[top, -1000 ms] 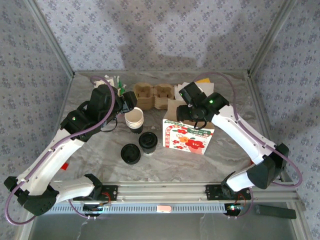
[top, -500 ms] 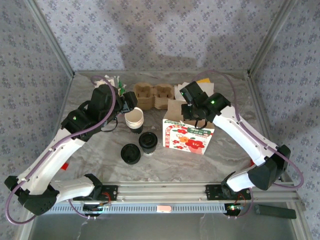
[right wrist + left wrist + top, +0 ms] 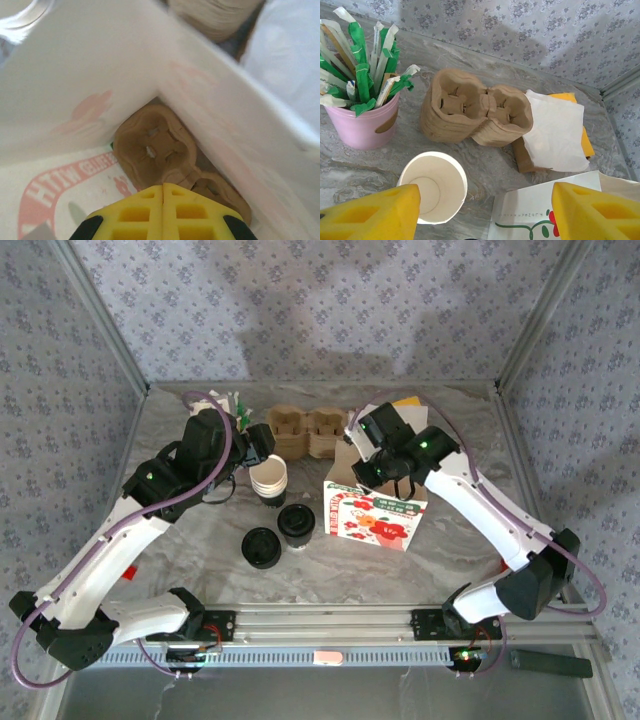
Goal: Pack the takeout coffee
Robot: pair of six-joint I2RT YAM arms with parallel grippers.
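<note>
Since a second ago the right tool [image 3: 163, 187] has gone from apart to together, and its wrist has edged slightly toward the far left above the paper bag [image 3: 375, 517]. The cups, the lids and the left arm have not shifted.

We find the right tool's yellow fingers pressed flat against each other with nothing visible between them. They sit inside the bag's white walls, above a brown cup carrier [image 3: 155, 145] lying at the bottom.

The left tool [image 3: 485, 200] stands apart and holds nothing. It hangs over the stack of paper cups [image 3: 432, 187], which are lidless and white-rimmed.

The takeout coffee [image 3: 297, 523] stands upright on the surface [image 3: 340, 565], outside the bag and just to its left, on the near side of the cup stack. From above it reads as a round black lid with a raised rim, and a sliver of pale cup shows beneath its near edge. No tool touches it.

A loose lid [image 3: 261, 547], flat and black, lies just beside it on the near left.

Farther back we note:
- a pink cup [image 3: 362, 125] of green-and-white wrapped sticks
- a stack of carriers [image 3: 475, 107]
- a white napkin [image 3: 552, 130]
</note>
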